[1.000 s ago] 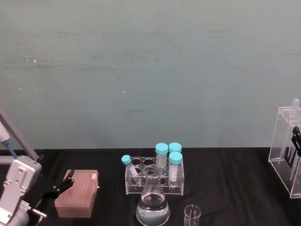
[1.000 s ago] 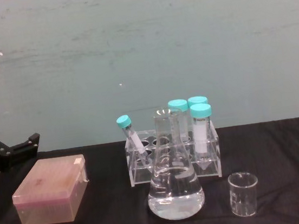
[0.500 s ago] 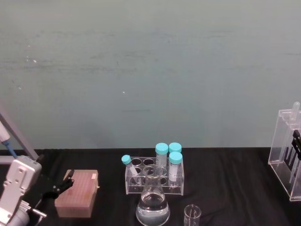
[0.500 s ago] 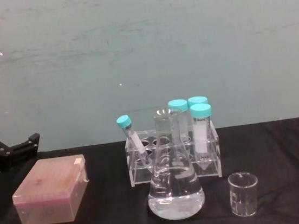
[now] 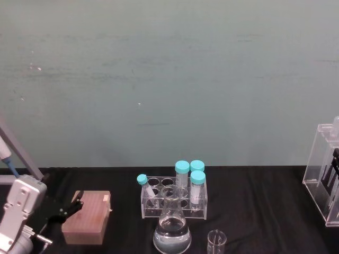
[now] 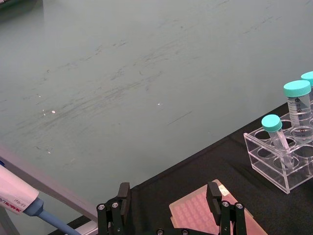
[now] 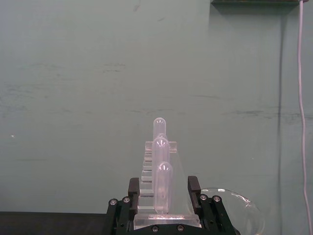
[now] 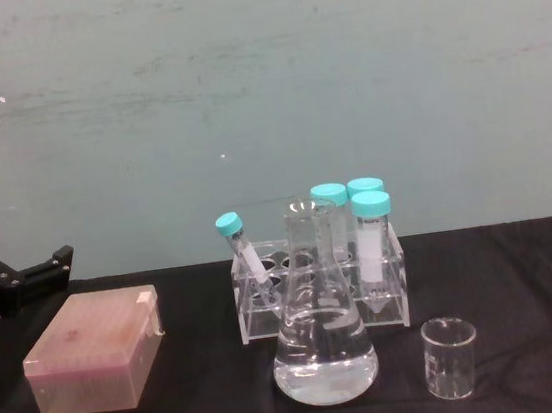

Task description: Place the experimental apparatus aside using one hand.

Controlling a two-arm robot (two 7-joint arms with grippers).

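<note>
While our left gripper point(image 6: 168, 193) hangs at 9 o'clock from the tube rack point(image 5: 150, 207), jaws spread wide and holding nothing just above the pink tip box point(image 8: 94, 352), the work lies on the far side. We judge the step in hand to be carrying the acrylic stand point(image 5: 323, 182) aside. It is at 3 o'clock from the rack, at the right edge of the black table point(image 8: 526, 276), well apart from the other glassware. Our right gripper point(image 7: 163, 188) is clamped on its upper part, one finger on each flank. We cannot tell whether its foot touches the cloth.

To do this well, we should hold the stand upright so the long glass tubes point(image 7: 160, 128) do not lean or slide. We should move it slowly outward toward 3 o'clock, away from the beaker. We should also lower it until the base lies flat before loosening the jaws, because a tall, narrow piece like this probably topples easily.

Counting from 9 o'clock across, we find:
- one pipette point(image 6: 14, 200)
- one tip box
- one rack with four teal-capped tubes point(image 8: 374, 240), one of them leaning
- one conical flask point(image 8: 324, 347) of clear liquid at 6 o'clock from the rack
- one small beaker point(image 8: 449, 359) at 5 o'clock
- one stand holding three visible tubes
</note>
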